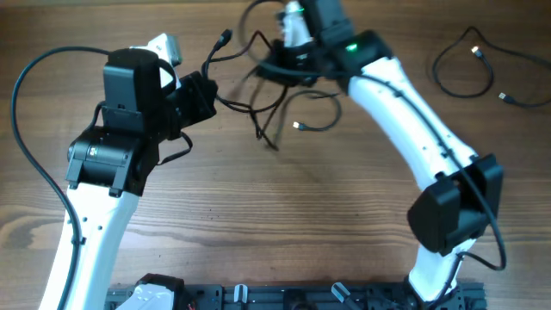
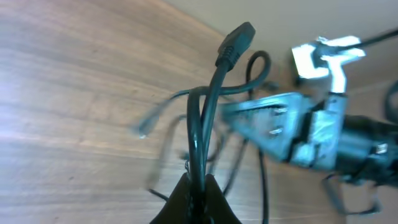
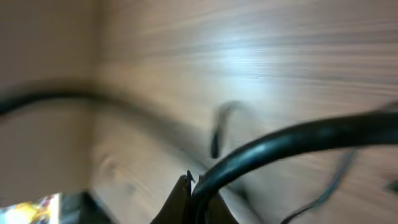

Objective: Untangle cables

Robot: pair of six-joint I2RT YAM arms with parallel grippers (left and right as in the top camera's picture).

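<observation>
Left claw (image 2: 198, 182), right claw (image 3: 192, 186) pinching cables (image 2: 209, 112), wooden table (image 1: 284, 215) around

The left arm (image 1: 90, 232) climbs from the frame's lower left, the left tool (image 2: 199, 185) aimed rightward and pinched tight on the cables (image 2: 210, 99). The right arm (image 1: 405, 120) stretches from lower right to top centre, the right tool (image 3: 191, 185) likewise clamped on them.

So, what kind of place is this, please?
Probably a robotics lab bench, not a home: the left arm and right arm rise from a black rail at the edge of a wooden table, with tangled black cables between them.
</observation>
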